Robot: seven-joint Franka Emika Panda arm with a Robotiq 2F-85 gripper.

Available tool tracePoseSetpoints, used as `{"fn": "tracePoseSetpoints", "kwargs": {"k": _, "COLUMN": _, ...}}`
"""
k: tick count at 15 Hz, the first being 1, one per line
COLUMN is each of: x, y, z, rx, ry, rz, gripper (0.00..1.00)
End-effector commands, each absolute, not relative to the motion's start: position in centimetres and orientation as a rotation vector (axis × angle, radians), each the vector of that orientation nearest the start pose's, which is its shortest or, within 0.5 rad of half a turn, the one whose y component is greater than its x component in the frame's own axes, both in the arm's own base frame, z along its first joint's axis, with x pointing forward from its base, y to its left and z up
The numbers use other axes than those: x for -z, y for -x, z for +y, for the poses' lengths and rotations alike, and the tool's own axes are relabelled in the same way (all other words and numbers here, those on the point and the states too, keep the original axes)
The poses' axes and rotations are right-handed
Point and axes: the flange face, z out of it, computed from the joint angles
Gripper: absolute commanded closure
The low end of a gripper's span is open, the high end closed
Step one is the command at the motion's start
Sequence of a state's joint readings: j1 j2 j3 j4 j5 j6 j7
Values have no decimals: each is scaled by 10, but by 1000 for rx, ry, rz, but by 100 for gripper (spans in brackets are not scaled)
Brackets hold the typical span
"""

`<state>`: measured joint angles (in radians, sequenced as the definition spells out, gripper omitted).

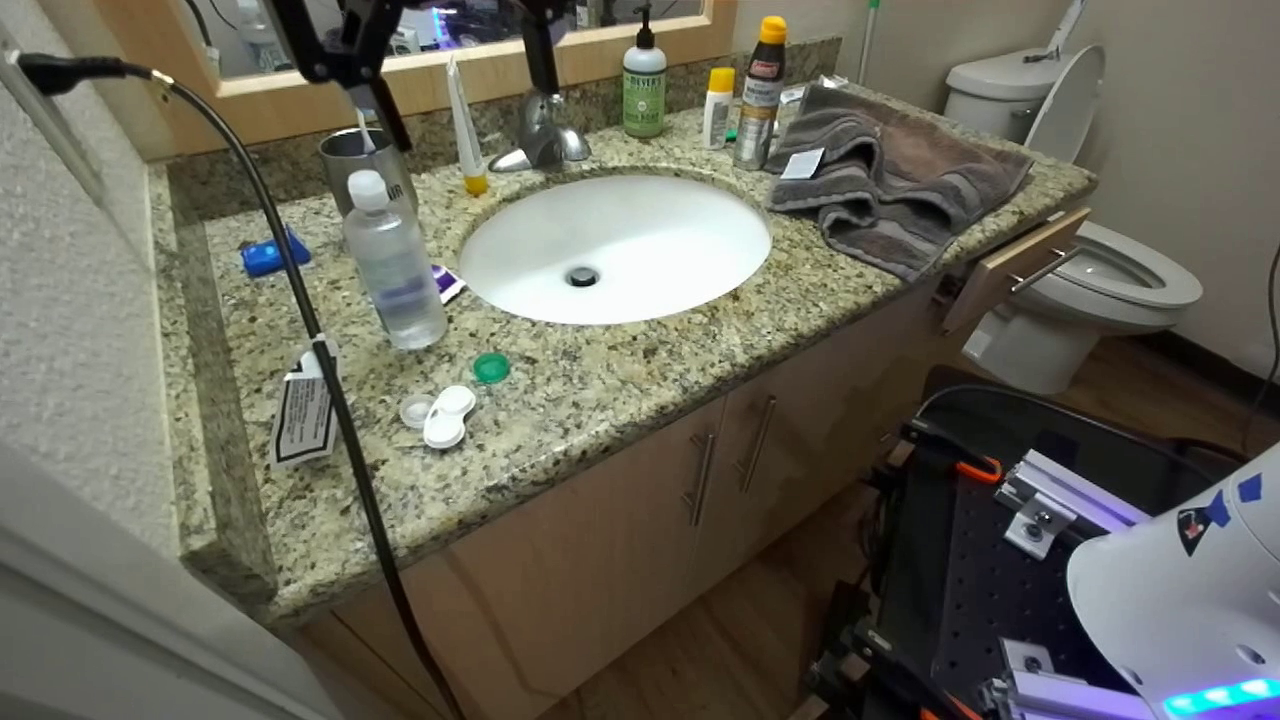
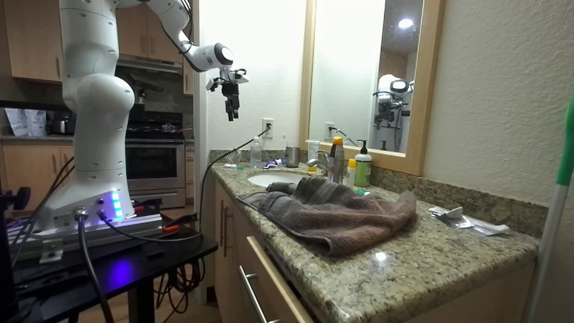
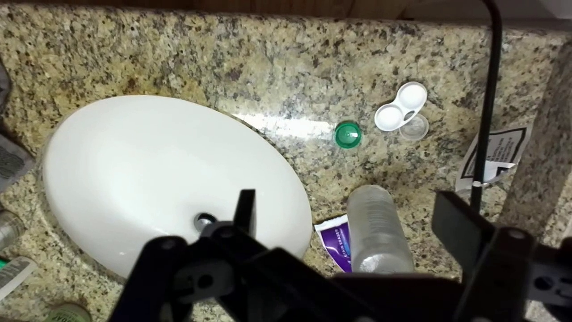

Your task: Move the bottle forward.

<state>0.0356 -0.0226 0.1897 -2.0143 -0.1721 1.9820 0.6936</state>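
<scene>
The bottle, clear with a white cap (image 1: 395, 268), stands upright on the granite counter left of the sink in an exterior view. It also shows at the far end of the counter in an exterior view (image 2: 256, 154). In the wrist view the bottle (image 3: 377, 228) lies between the spread fingers in the picture; its cap is hidden behind the gripper body. My gripper (image 3: 344, 197) is open and empty. It hangs well above the counter and the bottle in an exterior view (image 2: 232, 115), and its two fingers show wide apart in an exterior view (image 1: 475, 118).
A grey metal cup (image 1: 337, 168) stands behind the bottle. A purple packet (image 3: 336, 241) lies beside it. A black cable (image 1: 345, 410) crosses left of it. The sink (image 1: 620, 250) is to the right. A green lid (image 1: 491, 367) and white lens case (image 1: 449, 416) lie in front.
</scene>
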Motion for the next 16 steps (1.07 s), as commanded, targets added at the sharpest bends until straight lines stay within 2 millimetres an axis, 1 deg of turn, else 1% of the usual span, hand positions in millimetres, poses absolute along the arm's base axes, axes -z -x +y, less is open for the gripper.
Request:
{"fn": "tracePoseSetpoints", "kwargs": {"k": 1, "x": -445, "y": -561, "z": 105, "rx": 50, "ry": 3174, "rz": 748, "gripper": 0}}
{"fn": "tracePoseSetpoints", "kwargs": {"k": 2, "x": -440, "y": -568, "z": 105, "rx": 27, "ry": 3127, "rz": 785, "gripper": 0}}
{"fn": "tracePoseSetpoints", "kwargs": {"k": 3, "x": -438, "y": -578, "z": 99, "rx": 16, "ry": 3082, "rz": 838, "gripper": 0}}
{"fn": "tracePoseSetpoints", "kwargs": {"k": 4, "x": -432, "y": -587, "z": 102, "rx": -4, "ry": 3014, "rz": 902, "gripper": 0}}
{"fn": "tracePoseSetpoints", "kwargs": {"k": 5, "x": -428, "y": -595, "z": 99, "rx": -20, "ry": 2954, "rz": 955, "gripper": 0}}
{"fn": "tracePoseSetpoints", "kwargs": {"k": 8, "x": -406, "y": -619, "z": 109, "rx": -91, "ry": 2782, "rz": 1122, "gripper": 0}}
{"fn": "tracePoseSetpoints", "kwargs": {"k": 9, "x": -401, "y": -624, "z": 116, "rx": -100, "ry": 2723, "rz": 1185, "gripper": 0}}
{"fn": "tracePoseSetpoints", "kwargs": {"k": 10, "x": -400, "y": -626, "z": 120, "rx": -106, "ry": 2666, "rz": 1247, "gripper": 0}}
{"fn": "tracePoseSetpoints", "kwargs": {"k": 11, "x": -404, "y": -615, "z": 111, "rx": -97, "ry": 2754, "rz": 1159, "gripper": 0}}
{"fn": "tracePoseSetpoints", "kwargs": {"k": 13, "x": -396, "y": -621, "z": 120, "rx": -109, "ry": 2707, "rz": 1215, "gripper": 0}}
{"fn": "tracePoseSetpoints", "kwargs": {"k": 14, "x": -396, "y": -622, "z": 122, "rx": -110, "ry": 2700, "rz": 1223, "gripper": 0}}
{"fn": "tracePoseSetpoints", "kwargs": {"k": 15, "x": -394, "y": -625, "z": 118, "rx": -95, "ry": 2701, "rz": 1260, "gripper": 0}}
{"fn": "tracePoseSetpoints", "kwargs": {"k": 16, "x": -391, "y": -629, "z": 111, "rx": -65, "ry": 2687, "rz": 1343, "gripper": 0}}
